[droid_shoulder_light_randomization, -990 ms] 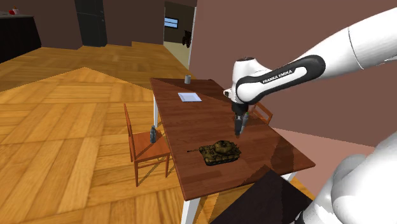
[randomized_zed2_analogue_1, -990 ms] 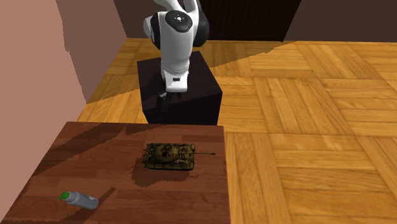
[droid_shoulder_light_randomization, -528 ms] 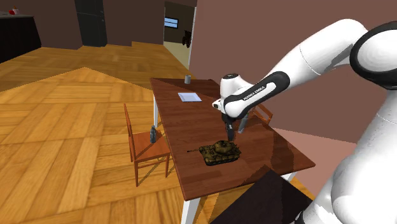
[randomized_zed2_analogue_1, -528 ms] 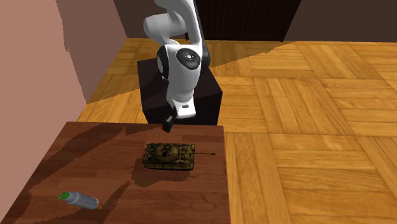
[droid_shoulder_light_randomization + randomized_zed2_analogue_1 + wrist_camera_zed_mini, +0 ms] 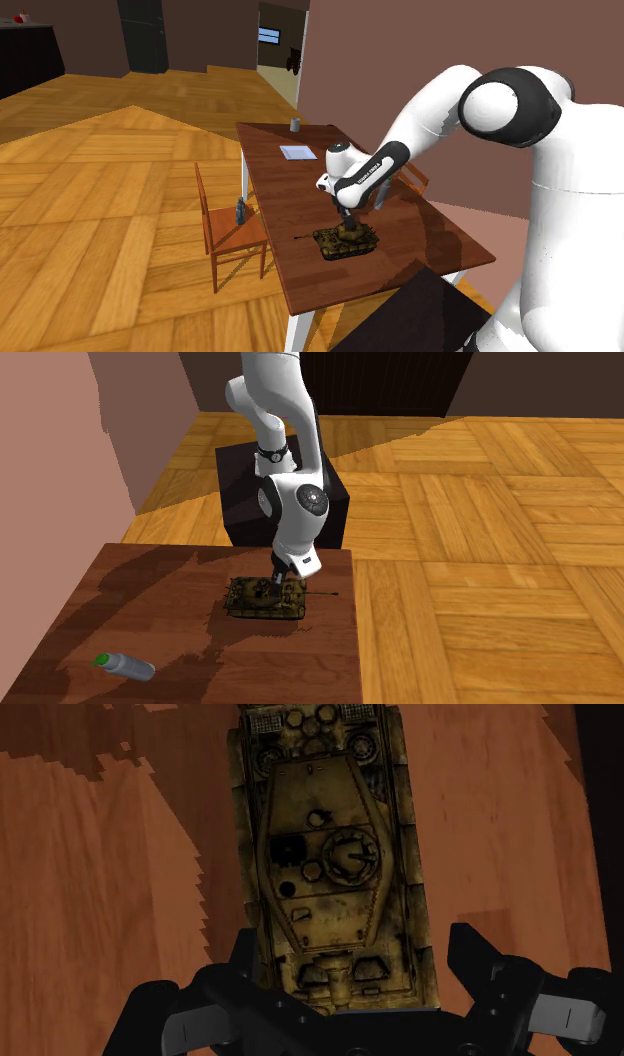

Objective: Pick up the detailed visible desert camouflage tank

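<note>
The desert-camouflage tank stands on the dark wooden table, its barrel pointing toward the shoulder view's left. My gripper hangs directly over its turret, almost touching it. From the second exterior view the gripper sits just above the tank. In the wrist view the tank lies lengthwise between the fingers. The gripper is open, with one finger on each side of the hull's barrel end and a gap left only to the right one.
A grey bottle with a green cap stands on the table far from the stand. A white sheet and a grey cup sit at the far end. A wooden chair stands beside the table. The black stand is at the table's end.
The arm has swung toward the shoulder view's left and come down, bringing the gripper from above the table beside the tank to right over it. The tank has not moved.
</note>
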Robot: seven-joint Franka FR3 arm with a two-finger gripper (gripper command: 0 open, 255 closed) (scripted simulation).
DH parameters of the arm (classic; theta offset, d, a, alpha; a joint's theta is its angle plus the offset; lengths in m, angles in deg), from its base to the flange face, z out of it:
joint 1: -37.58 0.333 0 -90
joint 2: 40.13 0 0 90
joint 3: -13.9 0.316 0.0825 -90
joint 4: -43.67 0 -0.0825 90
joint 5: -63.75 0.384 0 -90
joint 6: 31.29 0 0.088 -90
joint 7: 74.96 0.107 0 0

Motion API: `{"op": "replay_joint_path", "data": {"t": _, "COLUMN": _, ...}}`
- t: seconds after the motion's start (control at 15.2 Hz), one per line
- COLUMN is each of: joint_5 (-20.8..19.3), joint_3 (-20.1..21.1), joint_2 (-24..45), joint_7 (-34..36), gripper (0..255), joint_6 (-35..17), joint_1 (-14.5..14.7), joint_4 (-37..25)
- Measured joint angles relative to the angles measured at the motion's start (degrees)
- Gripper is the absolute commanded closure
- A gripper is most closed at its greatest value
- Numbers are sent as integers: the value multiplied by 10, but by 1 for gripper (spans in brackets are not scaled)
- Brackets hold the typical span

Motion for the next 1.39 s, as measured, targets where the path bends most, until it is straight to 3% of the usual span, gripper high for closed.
{"op": "replay_joint_path", "data": {"t": 0.59, "joint_5": -19, "joint_3": -5, "joint_2": 77, "joint_7": 8, "gripper": 0, "joint_6": -47, "joint_1": 1, "joint_4": -31}}
{"op": "replay_joint_path", "data": {"t": 0.66, "joint_5": -19, "joint_3": -5, "joint_2": 79, "joint_7": 9, "gripper": 255, "joint_6": -49, "joint_1": 1, "joint_4": -31}}
{"op": "replay_joint_path", "data": {"t": 1.39, "joint_5": -19, "joint_3": -4, "joint_2": 78, "joint_7": 9, "gripper": 255, "joint_6": -47, "joint_1": 1, "joint_4": -32}}
